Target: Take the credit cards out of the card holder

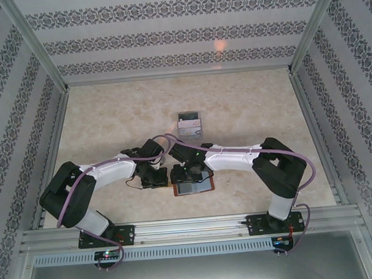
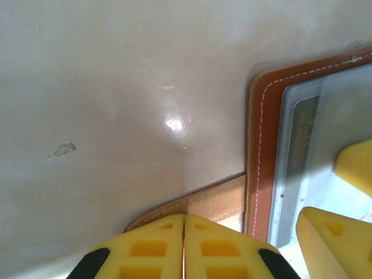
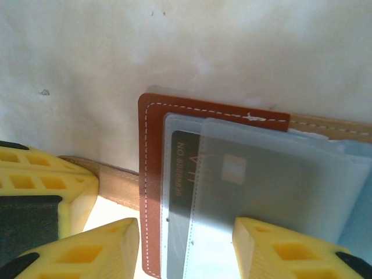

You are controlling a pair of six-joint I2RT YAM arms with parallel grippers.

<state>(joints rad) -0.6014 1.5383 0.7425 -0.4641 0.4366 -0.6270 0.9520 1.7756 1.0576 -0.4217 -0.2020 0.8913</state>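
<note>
The top external camera looks down from above and behind the arm bases [image 1: 103,236], far enough to take in the whole pale marbled tabletop [image 1: 108,119] and the small reddish-brown leather bifold wallet [image 1: 193,186]. Each wrist camera points steeply down from very close, the left gripper [image 2: 183,220] and right gripper [image 3: 186,232] at the bottom of their own frames. Both wrist views share the wallet's stitched corner and its tan closing tab [image 2: 212,200]

Card holder [image 3: 152,174] open flat near table edge; credit card [image 3: 185,170] tucked in pocket.
</note>
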